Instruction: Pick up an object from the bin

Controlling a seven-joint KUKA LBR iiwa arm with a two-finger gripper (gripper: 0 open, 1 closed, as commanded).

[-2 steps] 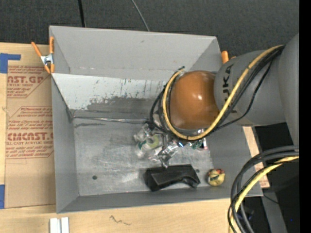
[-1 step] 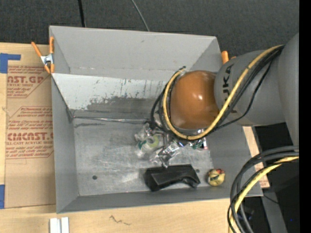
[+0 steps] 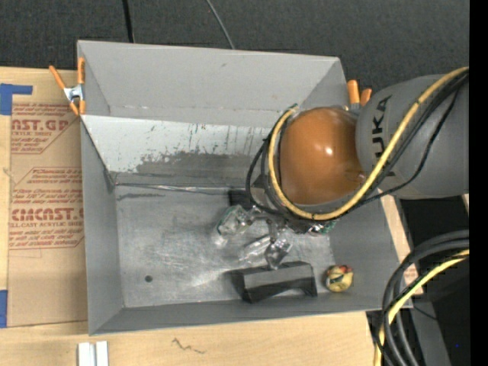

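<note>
It cannot be told whether the clear, shiny fingers of the claw (image 3: pixel 274 242), which the orange cover (image 3: pixel 316 155) largely hides, are open or closed.

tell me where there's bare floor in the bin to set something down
The left half of the bin floor is bare, between the left wall and the claw's fingers. The right is crowded: a black block and a yellowish ball lie close by the arm.

Dark grey carpeted floor (image 3: pixel 305 14) lies at the back, evenly lit, with a thick black cable (image 3: pixel 124 6) and a thinner cable (image 3: pixel 216 8) trailing across it. Nearer me is a pale wooden table (image 3: pixel 267 341), faintly marked.
</note>
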